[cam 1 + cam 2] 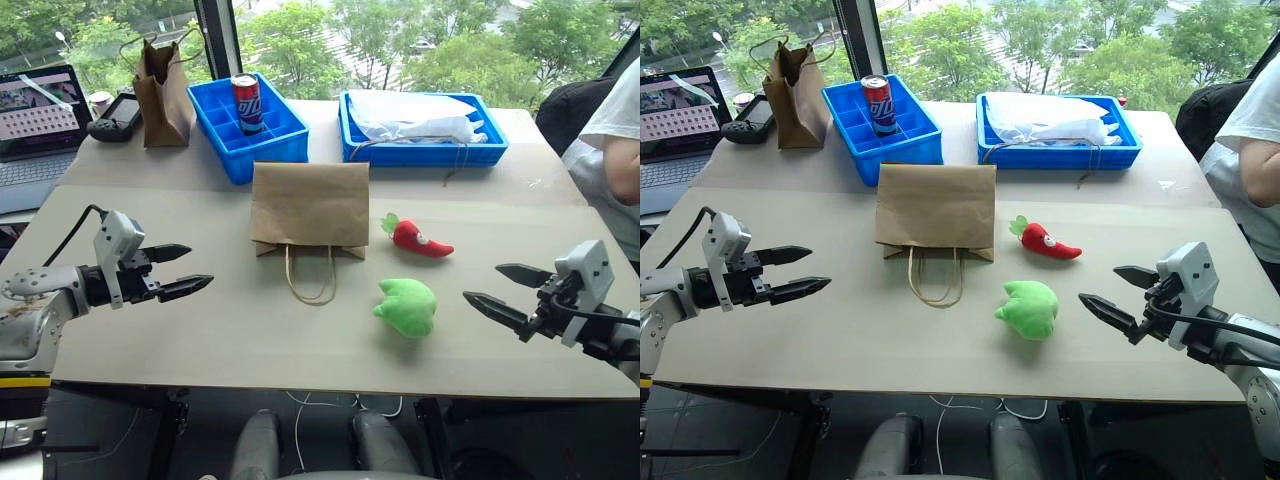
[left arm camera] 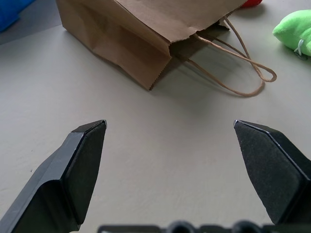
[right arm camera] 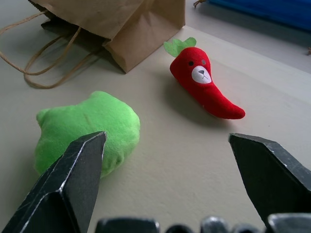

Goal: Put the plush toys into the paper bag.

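On a pale tabletop (image 1: pixel 200 340) seen from above and in front, a wide light-brown paper bag (image 1: pixel 310 204) lies flat near the middle, its mouth facing the near edge and its two thin twine handles (image 1: pixel 311 280) looped out onto the table. Just to the right of the bag lies a red chili pepper toy (image 1: pixel 420 238) with a green leafy top and a small white face, apart from the bag. Nearer the front edge, below the chili and apart from it, sits a rounded light-green plush toy (image 1: pixel 406 305). Both toys are outside the bag.

The left gripper (image 1: pixel 188 270) hovers over the left side of the table, pointing toward the bag, its two black fingers spread wide and holding nothing. The right gripper (image 1: pixel 504 288) hovers over the right side, pointing toward the green toy, its fingers also spread wide and empty, close to the toy but not touching it.

Along the far edge stand a narrower, darker paper bag (image 1: pixel 162 93), upright, a blue divided tray (image 1: pixel 275 140) holding a soda can (image 1: pixel 247 103), and a second blue tray (image 1: pixel 420 152) with white plastic inside. A laptop (image 1: pixel 38 120) sits at far left. A person's arm in a white sleeve (image 1: pixel 618 120) shows at the right edge.
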`<act>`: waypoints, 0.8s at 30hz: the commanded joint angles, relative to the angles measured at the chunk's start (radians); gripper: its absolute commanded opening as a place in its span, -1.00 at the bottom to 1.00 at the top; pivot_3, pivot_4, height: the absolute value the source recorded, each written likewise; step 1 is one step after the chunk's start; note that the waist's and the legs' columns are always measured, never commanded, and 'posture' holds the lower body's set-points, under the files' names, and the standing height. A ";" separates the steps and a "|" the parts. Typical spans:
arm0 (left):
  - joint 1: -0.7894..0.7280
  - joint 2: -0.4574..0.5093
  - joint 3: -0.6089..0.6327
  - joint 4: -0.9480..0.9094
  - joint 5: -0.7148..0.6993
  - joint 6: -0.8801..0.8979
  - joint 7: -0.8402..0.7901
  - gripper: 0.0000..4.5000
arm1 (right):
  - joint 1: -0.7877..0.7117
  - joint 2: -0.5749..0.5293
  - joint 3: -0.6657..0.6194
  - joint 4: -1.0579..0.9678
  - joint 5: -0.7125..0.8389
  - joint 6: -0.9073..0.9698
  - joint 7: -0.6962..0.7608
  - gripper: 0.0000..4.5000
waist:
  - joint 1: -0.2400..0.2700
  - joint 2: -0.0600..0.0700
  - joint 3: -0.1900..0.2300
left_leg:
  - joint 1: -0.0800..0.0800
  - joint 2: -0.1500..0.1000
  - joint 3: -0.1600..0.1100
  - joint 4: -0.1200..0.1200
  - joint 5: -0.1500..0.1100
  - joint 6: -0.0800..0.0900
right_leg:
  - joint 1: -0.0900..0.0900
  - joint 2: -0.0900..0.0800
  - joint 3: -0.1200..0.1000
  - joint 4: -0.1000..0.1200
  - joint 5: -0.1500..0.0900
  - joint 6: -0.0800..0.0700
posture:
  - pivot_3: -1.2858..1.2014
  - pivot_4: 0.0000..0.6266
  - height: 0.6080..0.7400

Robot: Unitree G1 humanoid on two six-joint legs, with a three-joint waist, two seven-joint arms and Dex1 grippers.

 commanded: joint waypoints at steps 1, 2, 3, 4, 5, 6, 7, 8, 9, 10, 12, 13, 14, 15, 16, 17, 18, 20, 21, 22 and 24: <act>-0.087 0.013 0.004 -0.010 -0.050 -0.021 -0.107 1.00 | -0.019 -0.056 -0.015 -0.090 0.074 0.064 0.035 0.99 | 0.000 0.000 0.000 | 0.000 0.000 0.000 0.000 0.000 0.000 | 0.000 0.000 0.000 0.000 0.000 0.000 | 0.03 -0.52 0.62; -0.154 0.023 -0.026 -0.002 -0.061 -0.046 -0.187 1.00 | -0.040 -0.104 -0.022 -0.134 0.148 0.124 0.070 0.99 | 0.000 0.000 0.001 | 0.000 0.000 0.000 0.000 0.000 0.000 | 0.000 0.000 0.000 0.000 0.000 0.000 | 0.03 -0.52 0.62; -0.212 0.032 -0.055 0.010 -0.063 -0.064 -0.256 1.00 | -0.066 -0.142 -0.023 -0.173 0.215 0.176 0.090 0.99 | 0.004 0.000 0.006 | 0.000 0.000 0.000 0.001 0.000 0.000 | -0.001 0.000 0.000 0.001 0.000 0.000 | 0.03 -0.52 0.62; -0.271 0.031 -0.092 0.037 -0.036 -0.106 -0.307 1.00 | -0.099 -0.173 -0.015 -0.206 0.278 0.221 0.096 0.99 | 0.006 0.001 0.007 | -0.001 0.000 0.000 0.001 0.000 0.000 | -0.001 0.000 -0.001 0.002 0.001 0.000 | 0.03 -0.52 0.62; -0.319 0.022 -0.133 0.073 0.014 -0.173 -0.342 1.00 | -0.135 -0.191 0.000 -0.229 0.328 0.253 0.085 0.99 | 0.009 0.001 0.008 | -0.001 0.000 0.000 0.001 0.001 0.000 | -0.001 0.000 -0.001 0.002 0.001 0.000 | 0.03 -0.52 0.62; -0.358 0.010 -0.167 0.109 0.056 -0.240 -0.373 1.00 | -0.165 -0.204 0.014 -0.246 0.367 0.280 0.071 0.99 | 0.012 0.001 0.008 | -0.001 0.000 0.000 0.001 0.002 0.000 | 0.000 0.000 -0.001 0.001 0.002 -0.001 | 0.03 -0.52 0.62; -0.390 -0.003 -0.193 0.136 0.083 -0.282 -0.392 1.00 | -0.188 -0.213 0.021 -0.257 0.396 0.300 0.058 0.99 | 0.014 0.001 0.008 | 0.000 0.000 0.000 0.001 0.002 0.000 | 0.001 0.000 -0.001 0.001 0.002 -0.001 | 0.03 -0.52 0.62; -0.425 -0.025 -0.218 0.167 0.102 -0.320 -0.411 1.00 | -0.213 -0.215 0.029 -0.268 0.430 0.319 0.034 0.99 | 0.014 0.001 0.008 | 0.002 0.000 0.000 0.001 0.002 0.000 | 0.003 0.001 -0.001 0.000 0.002 -0.001 | 0.03 -0.52 0.62; -0.462 -0.051 -0.255 0.209 0.145 -0.405 -0.432 1.00 | -0.236 -0.215 0.042 -0.286 0.461 0.334 0.005 0.99 | 0.014 0.001 0.007 | 0.001 0.000 0.000 0.001 0.001 0.000 | 0.003 0.001 -0.001 0.000 0.001 -0.001 | 0.03 -0.52 0.62; -0.504 -0.089 -0.289 0.260 0.187 -0.500 -0.446 1.00 | -0.261 -0.211 0.062 -0.308 0.480 0.343 -0.029 0.99 | 0.017 0.001 0.008 | 0.000 0.000 0.000 0.001 0.001 0.001 | 0.002 0.000 -0.001 -0.001 0.001 -0.001 | 0.03 -0.52 0.62; -0.566 -0.143 -0.347 0.359 0.273 -0.685 -0.469 1.00 | -0.290 -0.205 0.080 -0.335 0.518 0.360 -0.090 0.99 | 0.024 0.000 0.008 | -0.003 -0.001 0.000 0.001 0.001 0.001 | 0.000 0.000 -0.001 0.000 0.004 -0.005 | 0.03 -0.52 0.62; -0.587 -0.157 -0.367 0.410 0.307 -0.768 -0.479 1.00 | -0.297 -0.204 0.082 -0.341 0.535 0.368 -0.111 0.99 | 0.027 0.000 0.008 | -0.005 -0.001 -0.001 0.002 0.001 0.001 | -0.001 0.000 -0.001 0.000 0.004 -0.006 | 0.03 -0.52 0.62; -0.610 -0.170 -0.388 0.468 0.340 -0.859 -0.485 1.00 | -0.298 -0.205 0.078 -0.349 0.555 0.375 -0.131 0.99 | 0.027 -0.001 0.009 | -0.008 -0.001 -0.002 0.003 0.001 0.001 | -0.003 0.000 -0.002 -0.001 0.005 -0.006 | 0.03 -0.52 0.62; -0.643 -0.191 -0.404 0.537 0.372 -0.944 -0.479 1.00 | -0.289 -0.207 0.069 -0.359 0.573 0.383 -0.153 0.99 | 0.027 -0.001 0.009 | -0.010 -0.001 -0.002 0.003 0.001 0.001 | -0.004 0.000 -0.002 -0.001 0.005 -0.006 | 0.03 -0.52 0.62; -0.668 -0.208 -0.415 0.593 0.393 -1.008 -0.475 1.00 | -0.281 -0.210 0.062 -0.367 0.589 0.388 -0.171 0.99 | 0.027 -0.001 0.009 | -0.012 -0.001 -0.002 0.004 0.001 0.001 | -0.006 0.000 -0.002 -0.001 0.005 -0.006 | 0.03 -0.52 0.62; -0.697 -0.229 -0.422 0.652 0.411 -1.063 -0.464 1.00 | -0.270 -0.213 0.057 -0.376 0.597 0.391 -0.188 0.99 | 0.028 -0.001 0.009 | -0.015 -0.001 -0.002 0.004 0.001 0.001 | -0.008 0.000 -0.002 0.000 0.005 -0.006 | 0.03 -0.52 0.62; -0.722 -0.253 -0.429 0.705 0.430 -1.121 -0.449 1.00 | -0.254 -0.214 0.052 -0.385 0.602 0.395 -0.208 0.99 | 0.029 -0.001 0.009 | -0.018 -0.001 -0.002 0.005 0.001 0.001 | -0.012 0.000 -0.002 0.000 0.005 -0.006 | 0.03 -0.52 0.62; -0.757 -0.290 -0.448 0.796 0.475 -1.232 -0.424 1.00 | -0.227 -0.217 0.047 -0.406 0.597 0.395 -0.234 0.99 | 0.032 -0.001 0.009 | -0.021 -0.002 -0.003 0.007 0.001 0.001 | -0.015 0.000 -0.002 0.002 0.006 -0.005 | 0.03 -0.52 0.62; -0.770 -0.321 -0.450 0.836 0.482 -1.262 -0.408 1.00 | -0.214 -0.214 0.040 -0.415 0.604 0.394 -0.253 0.99 | 0.032 -0.001 0.009 | -0.021 -0.002 -0.003 0.008 0.001 0.002 | -0.015 0.000 -0.002 0.002 0.006 -0.005 | 0.03 -0.52 0.62; -0.780 -0.347 -0.453 0.867 0.490 -1.287 -0.395 1.00 | -0.204 -0.214 0.034 -0.421 0.607 0.394 -0.270 0.99 | 0.032 -0.001 0.009 | -0.021 -0.002 -0.003 0.008 0.001 0.002 | -0.014 0.000 -0.002 0.002 0.006 -0.005 | 0.03 -0.52 0.62; -0.800 -0.384 -0.465 0.921 0.524 -1.349 -0.360 1.00 | -0.188 -0.217 0.021 -0.432 0.613 0.392 -0.293 0.99 | 0.031 -0.001 0.009 | -0.021 -0.002 -0.003 0.009 0.001 0.002 | -0.014 0.000 -0.002 0.002 0.007 -0.004 | 0.03 -0.52 0.62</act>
